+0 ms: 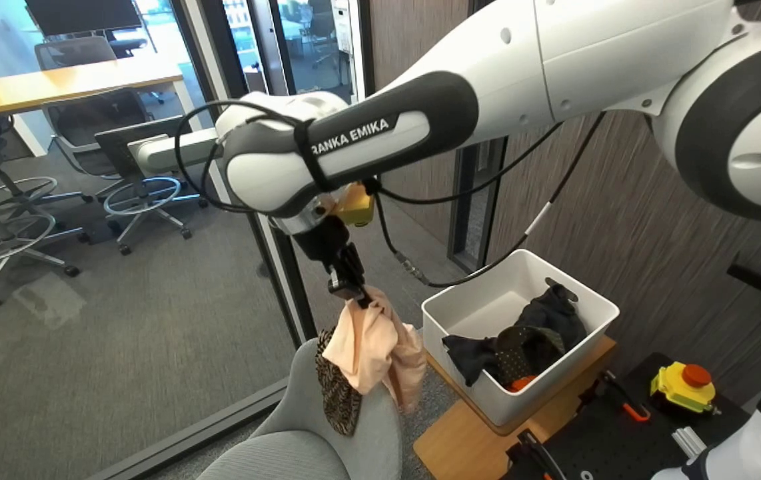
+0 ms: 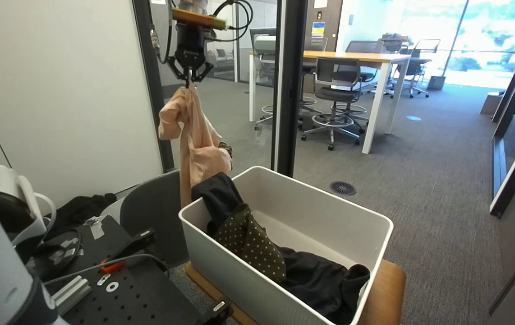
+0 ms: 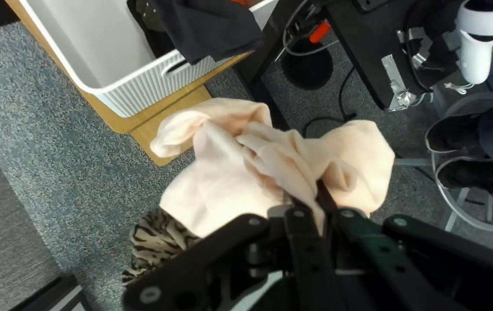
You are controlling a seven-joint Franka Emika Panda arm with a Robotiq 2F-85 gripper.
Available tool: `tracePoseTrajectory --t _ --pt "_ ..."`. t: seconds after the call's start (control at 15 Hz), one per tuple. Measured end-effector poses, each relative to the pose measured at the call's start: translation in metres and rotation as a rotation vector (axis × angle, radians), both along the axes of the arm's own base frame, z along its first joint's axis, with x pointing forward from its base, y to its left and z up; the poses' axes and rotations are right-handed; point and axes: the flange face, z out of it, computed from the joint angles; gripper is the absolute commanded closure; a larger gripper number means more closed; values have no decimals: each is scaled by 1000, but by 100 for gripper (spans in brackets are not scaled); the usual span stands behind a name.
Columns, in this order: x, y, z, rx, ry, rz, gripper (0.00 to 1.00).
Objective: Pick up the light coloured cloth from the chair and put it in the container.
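Franka Emika arm (image 1: 514, 73), white and huge, fills the near right of an exterior view and reaches across to the left; down at its end, the tool (image 1: 362, 301) is clamped, fingers together, on the peach cloth (image 1: 374, 350), and look at those folds spilling from the pinch; the cloth hangs beside the white plastic bin (image 2: 329, 216), outside it in both exterior views; its lower part overlaps the grey chair (image 1: 310, 410), though whether it touches the backrest, I cannot tell; over that backrest hangs an animal-print cloth (image 1: 339, 397), partly hidden by the peach one; across to the bin, standing on the wooden counter (image 2: 390, 284), where black cloth (image 2: 325, 280) lies inside with an olive polka-dot cloth (image 2: 250, 248), an orange item (image 1: 522, 383) peeking out; near right, a yellow emergency-stop button (image 1: 684, 387) with a red cap; far left, office chairs (image 1: 90, 120) behind glass.
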Motion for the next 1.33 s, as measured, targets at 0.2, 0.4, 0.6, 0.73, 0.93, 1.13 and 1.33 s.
tracePoseTrajectory --t 0.2,0.4,0.6,0.73,0.93,1.13,1.33 --pt "14 -43 45 20 -41 -138 93" --pt "25 -98 85 42 -84 -294 93" --pt "21 -153 113 46 -114 -440 93" --pt "10 -186 126 42 -127 -528 93" --pt "-16 -234 143 22 -154 -670 92" --pt "-50 -267 166 -14 -200 -813 92" --pt "-80 -288 171 -82 -238 -907 92"
